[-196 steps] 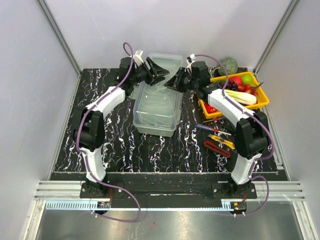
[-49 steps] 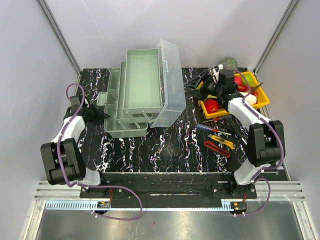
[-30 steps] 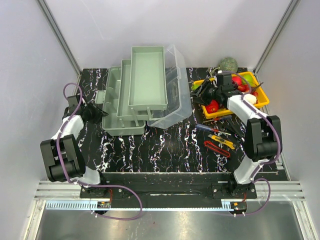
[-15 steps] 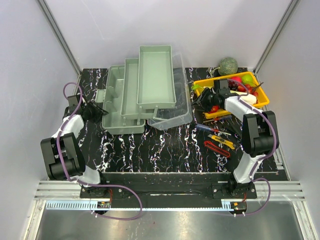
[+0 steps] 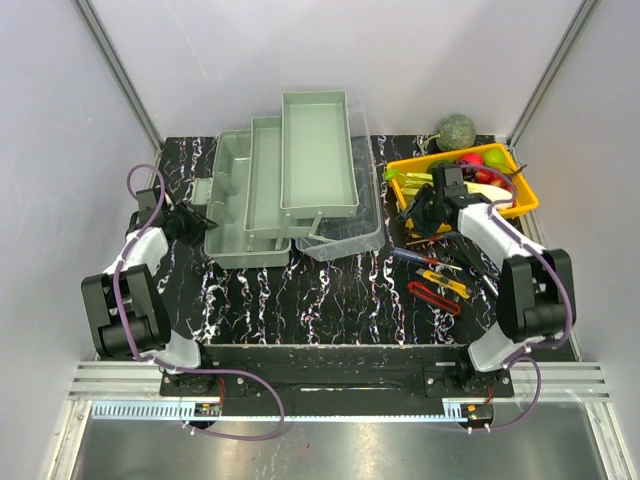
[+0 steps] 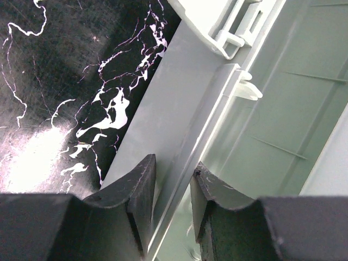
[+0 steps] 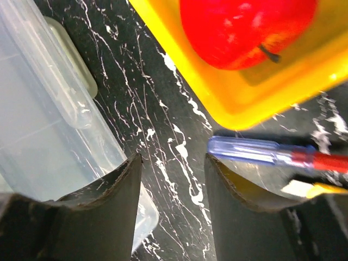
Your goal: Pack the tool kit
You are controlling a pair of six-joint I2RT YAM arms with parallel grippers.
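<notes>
The pale green toolbox point(image 5: 232, 255) stands open left of centre, its tiered trays point(image 5: 316, 150) fanned out. Its clear lid point(image 5: 345, 238) lies flat to the right. My left gripper point(image 5: 197, 218) is at the box's left wall. In the left wrist view its jaws point(image 6: 173, 179) stand slightly apart astride the wall's rim point(image 6: 217, 103). My right gripper point(image 5: 418, 215) hangs open over bare table point(image 7: 174, 179), between the lid's corner point(image 7: 49, 125) and a blue-handled screwdriver point(image 7: 255, 151). The screwdriver point(image 5: 418, 258), a yellow knife point(image 5: 445, 283) and a red knife point(image 5: 432, 298) lie on the table at right.
A yellow tray point(image 5: 527, 200) of fruit and vegetables sits at the back right, and a red apple point(image 7: 244, 27) in it is just beyond my right fingers. A green round fruit point(image 5: 457, 130) lies behind the tray. Walls close in on three sides.
The clear lid has dropped flat onto the table and the trays have shifted right. My right gripper has come down from over the box toward the screwdriver. The left arm has moved down and to the left.
</notes>
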